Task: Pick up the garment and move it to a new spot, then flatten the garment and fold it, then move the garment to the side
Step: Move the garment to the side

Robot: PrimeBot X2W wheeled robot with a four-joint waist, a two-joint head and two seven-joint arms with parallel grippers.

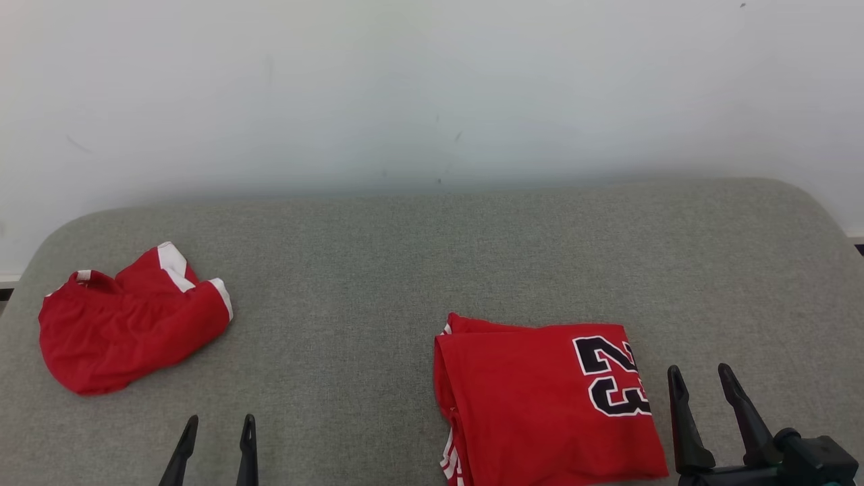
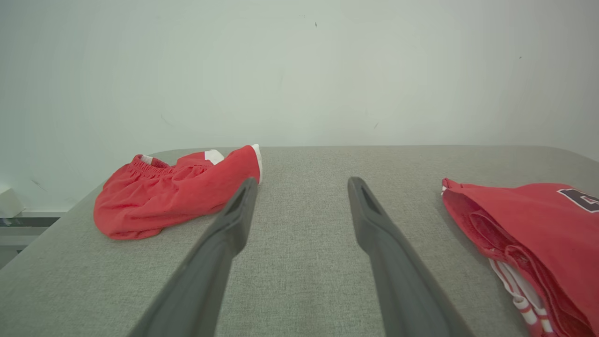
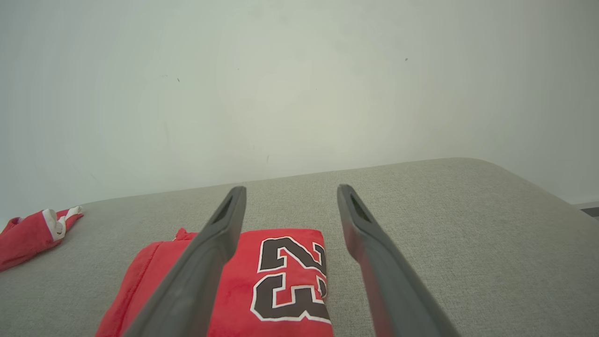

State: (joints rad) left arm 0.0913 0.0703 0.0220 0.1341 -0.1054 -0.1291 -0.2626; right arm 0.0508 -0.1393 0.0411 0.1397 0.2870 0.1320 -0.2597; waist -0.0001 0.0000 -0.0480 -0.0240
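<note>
On the left of the grey padded bench (image 1: 378, 270), toward its far edge, lie the red shorts (image 1: 128, 324), crumpled in a loose heap with white trim showing. They are neither flat nor folded, so they are judged to be the garment now due for handling.

Nearer the robot and slightly right of the shorts, the left jaws stand fully open and hold nothing. Their two dark fingers (image 1: 248, 449) point across the bench, apart from the cloth.

Right of centre, at the near edge, lies a red jersey (image 1: 533, 398) bearing the number 23. It is folded into a neat rectangle, and its fold is judged complete.

At the far right, the right jaws are likewise fully open and empty. Their fingers (image 1: 683, 418) stand just beside the jersey's right edge and appear not to touch it.

Step in hand: the first, picking up the shorts. No grip has been made.

Next move, as judged:
1. Carry the left jaws forward and to the left until the fingers straddle a raised ridge of the shorts.
2. Lower to the cloth and close on that ridge, not on the padding beneath.
3. Lift clear and set the shorts down on the bare middle of the bench, between the two garments, where both arms can reach to flatten them.
</note>
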